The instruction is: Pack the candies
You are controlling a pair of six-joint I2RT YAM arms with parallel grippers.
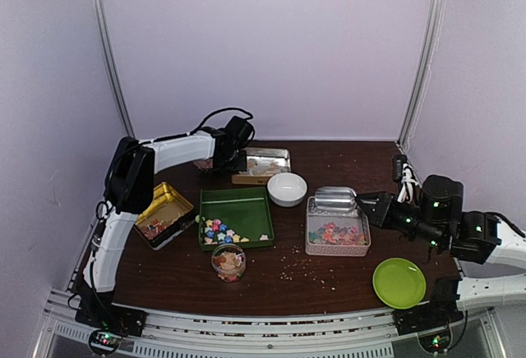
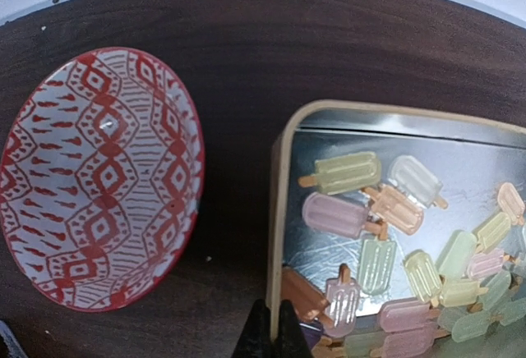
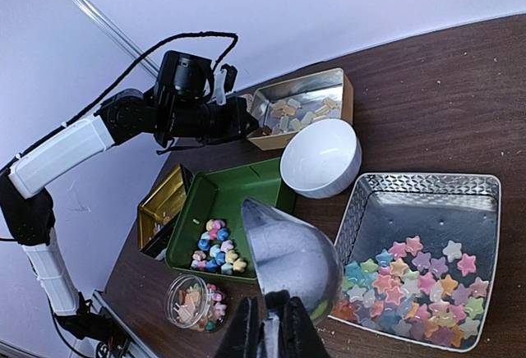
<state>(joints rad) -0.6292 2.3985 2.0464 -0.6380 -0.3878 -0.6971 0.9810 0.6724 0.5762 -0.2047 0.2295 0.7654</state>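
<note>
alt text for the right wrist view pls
The right arm's fingers hold a metal scoop at the edge of a silver tray of pastel star candies. Behind sit a white bowl, a green tray with more stars, and the left arm.

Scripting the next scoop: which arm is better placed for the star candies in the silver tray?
Right. Its fingers grip the scoop at the silver tray, beside the star candies. The left fingers grip the rim of the far tin.

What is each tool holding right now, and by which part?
Right tool grips the metal scoop by its rear end, nearest the wrist. Left tool grips the far tin by its rim.
</note>
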